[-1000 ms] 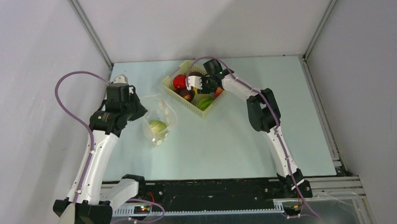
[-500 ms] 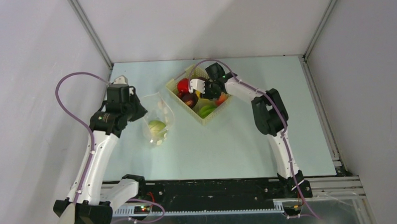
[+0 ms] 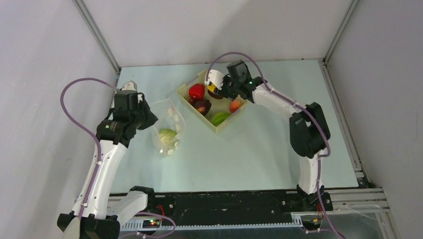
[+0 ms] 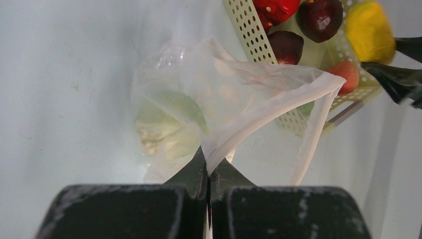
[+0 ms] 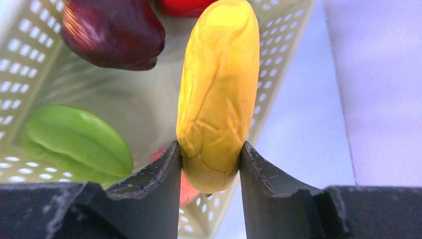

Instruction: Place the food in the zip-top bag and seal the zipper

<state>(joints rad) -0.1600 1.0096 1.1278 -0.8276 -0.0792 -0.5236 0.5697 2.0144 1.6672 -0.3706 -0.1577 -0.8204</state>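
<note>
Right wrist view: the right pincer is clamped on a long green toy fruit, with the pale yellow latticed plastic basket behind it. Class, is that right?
Not quite. The long toy fruit in the right pincer is yellow, not green, as the right wrist view shows. The green piece lies loose in the pale yellow latticed plastic basket behind it. The rest stands.

walls [image 3: 216,23]: plain pale grey | table [image 3: 242,150]: pale blue-green | corner rails [image 3: 96,34]: metal | light: even
</note>
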